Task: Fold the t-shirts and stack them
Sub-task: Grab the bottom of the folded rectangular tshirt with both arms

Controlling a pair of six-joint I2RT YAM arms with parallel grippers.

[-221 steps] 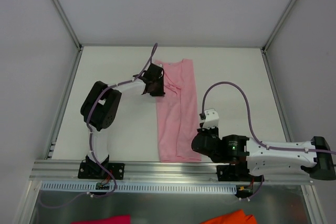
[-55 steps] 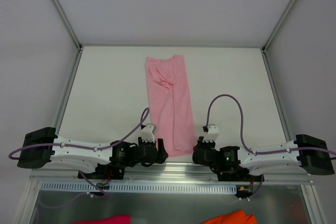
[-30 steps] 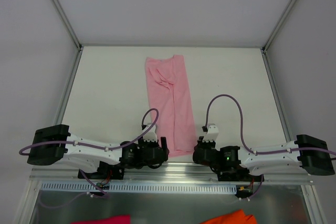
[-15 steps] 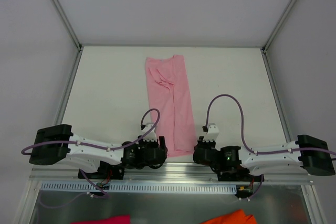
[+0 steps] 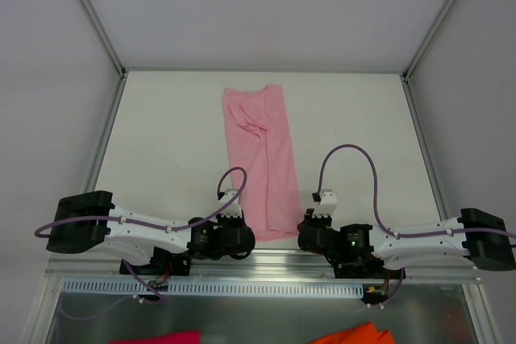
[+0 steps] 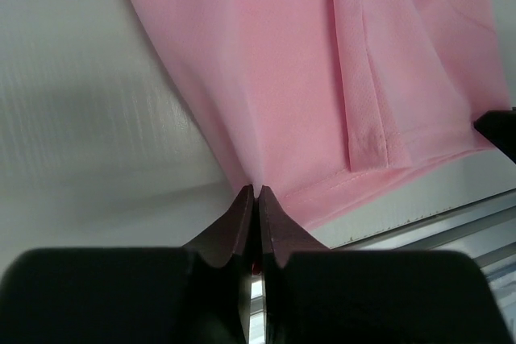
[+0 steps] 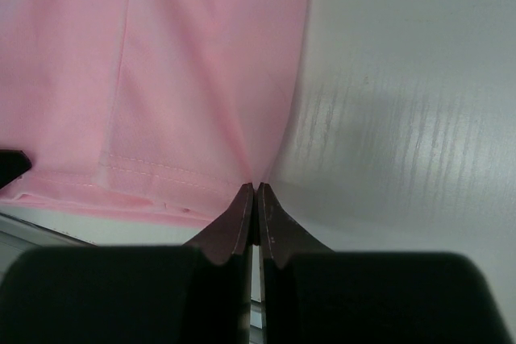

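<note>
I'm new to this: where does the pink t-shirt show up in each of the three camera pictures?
Top view: the pink t-shirt is a long folded strip running up the middle.
Left wrist view: it fills the upper right.
Right wrist view: it fills the upper left.
Shared landmark: its stitched hem at the near end.

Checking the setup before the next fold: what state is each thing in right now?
t-shirt: folded into a long strip, flat on the table.
left gripper: shut on the t-shirt's near left corner.
right gripper: shut on its near right corner.
magenta cloth: loose, cut off by the frame's edge.
orange cloth: likewise.
</note>
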